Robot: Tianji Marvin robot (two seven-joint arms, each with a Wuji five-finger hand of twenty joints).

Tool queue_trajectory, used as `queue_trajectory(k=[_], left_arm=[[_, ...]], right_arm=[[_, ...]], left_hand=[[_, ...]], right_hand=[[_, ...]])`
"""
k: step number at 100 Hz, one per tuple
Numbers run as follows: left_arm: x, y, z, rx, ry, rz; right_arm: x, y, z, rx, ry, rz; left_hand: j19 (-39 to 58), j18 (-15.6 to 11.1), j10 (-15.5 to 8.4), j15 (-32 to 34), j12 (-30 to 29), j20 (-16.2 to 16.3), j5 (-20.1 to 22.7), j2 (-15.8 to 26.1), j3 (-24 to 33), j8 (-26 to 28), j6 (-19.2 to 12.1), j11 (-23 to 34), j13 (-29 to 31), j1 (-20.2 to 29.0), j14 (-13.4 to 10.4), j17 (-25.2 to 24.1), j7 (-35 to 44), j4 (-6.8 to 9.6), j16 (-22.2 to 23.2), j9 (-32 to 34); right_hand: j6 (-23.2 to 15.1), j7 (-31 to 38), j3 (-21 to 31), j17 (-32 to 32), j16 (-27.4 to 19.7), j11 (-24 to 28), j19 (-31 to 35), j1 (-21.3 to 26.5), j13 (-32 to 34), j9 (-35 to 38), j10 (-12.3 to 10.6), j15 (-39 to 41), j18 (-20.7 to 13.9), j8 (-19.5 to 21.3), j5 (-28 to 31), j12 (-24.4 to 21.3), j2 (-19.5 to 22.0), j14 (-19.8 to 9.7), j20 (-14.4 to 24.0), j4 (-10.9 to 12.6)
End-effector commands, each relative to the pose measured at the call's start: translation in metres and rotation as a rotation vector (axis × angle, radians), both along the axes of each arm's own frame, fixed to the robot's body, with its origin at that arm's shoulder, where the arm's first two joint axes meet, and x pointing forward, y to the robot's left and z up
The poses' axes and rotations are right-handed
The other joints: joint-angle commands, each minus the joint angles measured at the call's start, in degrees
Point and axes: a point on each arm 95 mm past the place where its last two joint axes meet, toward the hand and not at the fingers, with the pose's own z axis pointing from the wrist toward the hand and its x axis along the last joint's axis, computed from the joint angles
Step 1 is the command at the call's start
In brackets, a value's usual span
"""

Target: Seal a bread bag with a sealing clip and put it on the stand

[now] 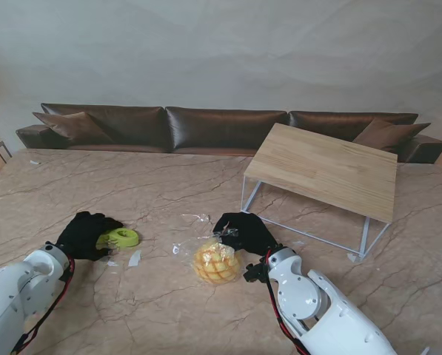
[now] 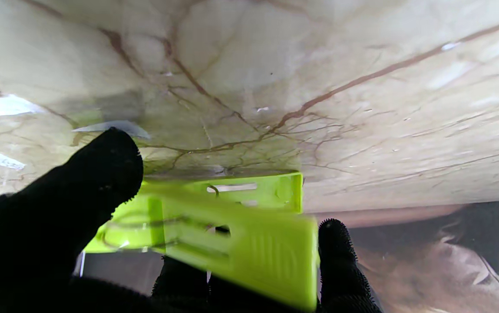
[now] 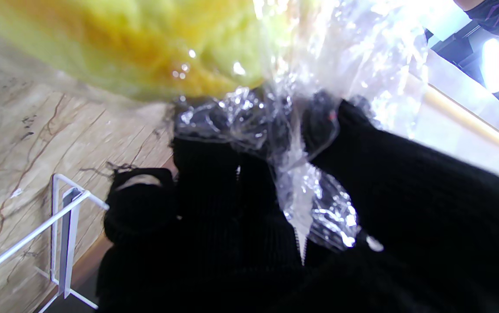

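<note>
A yellow bread point(image 1: 216, 264) in a clear plastic bag point(image 1: 198, 225) lies on the marble table near its middle. My right hand point(image 1: 244, 232), in a black glove, is shut on the bag's twisted neck point(image 3: 305, 204) just right of the bread point(image 3: 153, 48). My left hand point(image 1: 85, 234) is shut on a lime green sealing clip point(image 1: 118, 238), which sticks out to the right of the fingers. In the left wrist view the clip point(image 2: 232, 221) sits between a thumb and fingertips point(image 2: 336, 252), close over the table. The wooden-topped stand point(image 1: 326, 168) on white wire legs is at the far right.
A dark brown sofa point(image 1: 221, 127) runs along the table's far edge. Small clear scraps point(image 1: 134, 258) lie on the marble between the clip and the bread. A white wire leg point(image 3: 64, 208) of the stand shows in the right wrist view.
</note>
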Motion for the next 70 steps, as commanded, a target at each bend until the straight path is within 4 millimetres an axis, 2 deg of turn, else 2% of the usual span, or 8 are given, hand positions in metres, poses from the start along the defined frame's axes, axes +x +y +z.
queue_trajectory(k=[1, 21, 37, 46, 52, 57, 65, 70], left_arm=[[-0.008, 0.001, -0.018, 0.013, 0.05, 0.006], [0.004, -0.005, -0.017, 0.028, 0.042, -0.005], [0.014, -0.007, -0.018, 0.046, 0.058, -0.014], [0.02, -0.007, -0.021, 0.052, 0.071, -0.022], [0.023, -0.007, -0.022, 0.051, 0.084, -0.024], [0.025, -0.007, -0.024, 0.057, 0.094, -0.02], [0.028, -0.006, -0.026, 0.055, 0.113, -0.012], [0.03, -0.005, -0.028, 0.045, 0.128, -0.001]], right_arm=[[-0.002, 0.004, 0.0, 0.015, -0.001, 0.002], [-0.003, 0.003, 0.0, 0.022, -0.002, 0.006], [-0.003, 0.003, 0.0, 0.027, -0.006, 0.002], [-0.004, 0.002, 0.0, 0.033, -0.007, -0.001], [-0.004, 0.001, 0.0, 0.035, -0.008, 0.001], [-0.004, 0.001, 0.0, 0.035, -0.009, 0.003], [-0.004, 0.001, 0.0, 0.036, -0.005, 0.005], [-0.005, 0.001, 0.0, 0.036, -0.004, 0.006]], left_hand=[[0.95, 0.85, -0.33, 1.26, -0.06, 1.55, 8.9, 1.43, 1.31, 0.99, -1.97, 0.15, 1.9, 2.07, -0.41, -0.74, 8.68, 2.2, 0.36, 1.96], [9.27, 2.29, -2.31, 5.19, 3.89, 2.78, 12.04, 2.09, 3.93, 7.48, -4.77, 5.53, 9.68, 5.06, 0.96, -0.92, 21.03, 1.45, 3.6, 15.31], [12.54, 2.97, -4.15, 8.84, 12.96, 1.91, 11.4, 1.91, 3.81, 8.03, -4.61, 11.65, 13.64, 6.29, 2.8, -1.11, 21.95, 0.81, 8.6, 19.74], [14.53, 3.63, -4.21, 10.54, 27.58, 1.07, 11.81, 0.16, 2.08, 6.33, -1.48, 10.96, 15.12, 9.61, 4.41, -0.29, 18.68, -3.74, 12.73, 22.54], [15.68, 3.78, -4.52, 11.99, 34.63, 0.77, 12.39, -0.33, -0.64, 5.98, -0.59, 9.55, 15.7, 12.78, 4.95, 0.69, 18.04, -5.4, 15.22, 24.76], [16.95, 4.07, -4.85, 13.59, 41.81, 0.68, 12.92, 0.94, -5.13, 6.2, -0.29, 6.41, 16.37, 15.51, 5.35, 2.1, 18.49, -5.7, 18.17, 27.6], [18.56, 4.42, -5.82, 16.1, 48.19, 0.76, 14.15, 5.19, -9.77, 7.84, -3.14, 8.68, 17.49, 16.61, 5.57, 3.89, 23.29, -6.34, 21.82, 29.24], [19.32, 4.32, -6.88, 17.33, 50.84, 0.73, 14.88, 9.42, -14.91, 7.24, -8.06, 11.19, 17.85, 17.08, 5.65, 4.34, 33.1, -6.01, 24.67, 30.21]], right_hand=[[-1.8, 0.83, 2.6, 0.01, 0.63, 1.48, 1.72, 0.63, 1.89, 1.77, 0.46, 0.91, 0.09, -0.41, 1.22, 0.31, 0.12, 0.84, 0.75, 0.53], [-1.88, 0.85, 2.41, 0.17, 0.64, 1.54, 1.87, 0.68, 1.89, 1.63, 0.31, 0.91, 0.26, -0.41, 1.18, 0.3, 0.24, 0.84, 0.68, 0.53], [-2.04, 0.84, 2.33, 0.0, 0.64, 1.52, 1.94, 0.67, 1.89, 1.53, 0.25, 0.91, 0.4, -0.44, 1.13, 0.25, 0.32, 0.84, 0.62, 0.55], [-2.1, 0.76, 2.28, 0.08, 0.64, 1.53, 2.08, 0.66, 1.89, 1.53, 0.21, 0.91, 0.44, -0.51, 1.01, 0.24, 0.37, 0.84, 0.61, 0.56], [-2.17, 0.8, 2.22, 0.15, 0.65, 1.51, 2.24, 0.61, 1.89, 1.49, 0.19, 0.91, 0.52, -0.51, 1.08, 0.23, 0.39, 0.84, 0.63, 0.55], [-2.27, 0.78, 2.22, 0.2, 0.69, 1.52, 2.31, 0.58, 1.89, 1.52, 0.12, 0.99, 0.55, -0.54, 1.04, 0.23, 0.4, 0.8, 0.63, 0.56], [-2.13, 0.81, 2.17, 0.16, 0.78, 1.52, 2.4, 0.59, 1.86, 1.51, 0.17, 1.16, 0.6, -0.59, 1.11, 0.22, 0.46, 0.8, 0.6, 0.57], [-2.17, 0.79, 2.16, 0.21, 0.81, 1.53, 2.46, 0.62, 1.85, 1.53, 0.13, 1.2, 0.61, -0.62, 1.08, 0.23, 0.44, 0.8, 0.58, 0.58]])
